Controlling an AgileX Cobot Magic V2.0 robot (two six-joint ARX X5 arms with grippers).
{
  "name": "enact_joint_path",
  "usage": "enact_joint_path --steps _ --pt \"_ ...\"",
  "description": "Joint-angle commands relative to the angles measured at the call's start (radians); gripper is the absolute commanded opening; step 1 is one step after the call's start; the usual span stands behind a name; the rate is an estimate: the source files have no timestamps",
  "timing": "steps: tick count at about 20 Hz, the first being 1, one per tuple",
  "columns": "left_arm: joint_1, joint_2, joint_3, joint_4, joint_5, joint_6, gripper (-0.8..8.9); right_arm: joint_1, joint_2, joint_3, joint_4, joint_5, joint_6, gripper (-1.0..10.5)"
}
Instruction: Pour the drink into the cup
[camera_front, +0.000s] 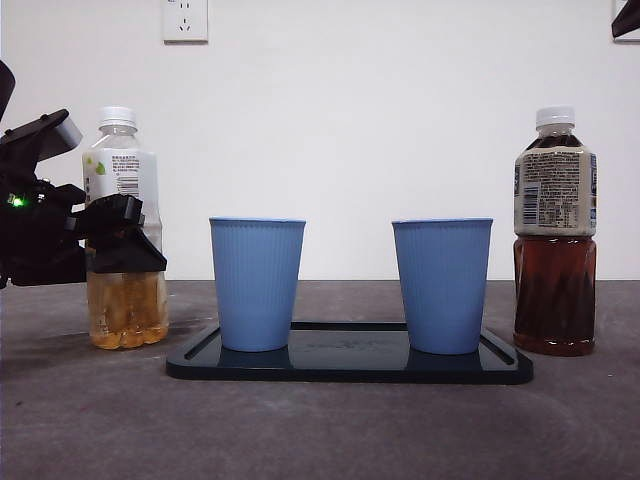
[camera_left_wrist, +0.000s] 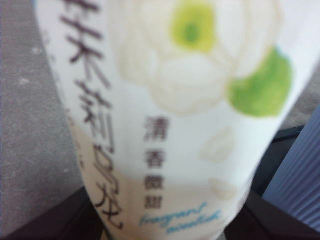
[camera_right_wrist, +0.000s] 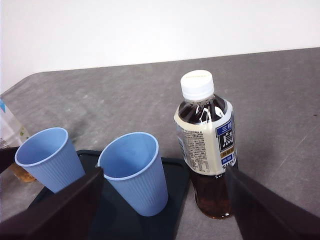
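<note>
pale tea bottle (camera_front: 124, 235) between left gripper (camera_front: 115, 240) fingers

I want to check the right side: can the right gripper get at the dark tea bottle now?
Probably yes: the right gripper hovers above with jaws open, the dark tea bottle stands ahead of and below them, beside the tray.

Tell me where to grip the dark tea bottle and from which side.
Grip the dark tea bottle around its labelled middle, coming level from the outer side, away from the blue cups. It stands upright, capped, its round body narrow enough for the open right gripper.
</note>
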Motion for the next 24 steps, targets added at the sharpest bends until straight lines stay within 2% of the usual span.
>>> enact_joint_path --steps 1,6,10,14,17,24 --pt "0.000 -0.024 0.006 -0.009 -0.004 0.004 2.39 0.005 0.001 0.016 0.002 -0.002 -0.011 3.9" --pt "0.000 -0.123 0.010 -0.112 -0.004 0.074 2.11 0.005 0.001 0.016 0.001 -0.002 -0.013 3.9" --pt "0.000 -0.224 0.040 -0.291 -0.009 0.164 2.11 0.005 0.002 0.016 0.001 -0.002 -0.013 3.9" --pt "-0.001 -0.323 0.132 -0.572 -0.069 0.314 2.13 0.005 0.001 0.016 -0.003 -0.003 -0.013 3.9" --pt "-0.011 -0.374 0.226 -0.782 -0.152 0.435 2.13 0.005 0.002 0.016 -0.010 -0.003 -0.014 3.9" --pt "-0.055 -0.413 0.438 -1.115 -0.320 0.688 2.12 0.005 0.001 0.016 -0.019 -0.003 -0.020 3.9"
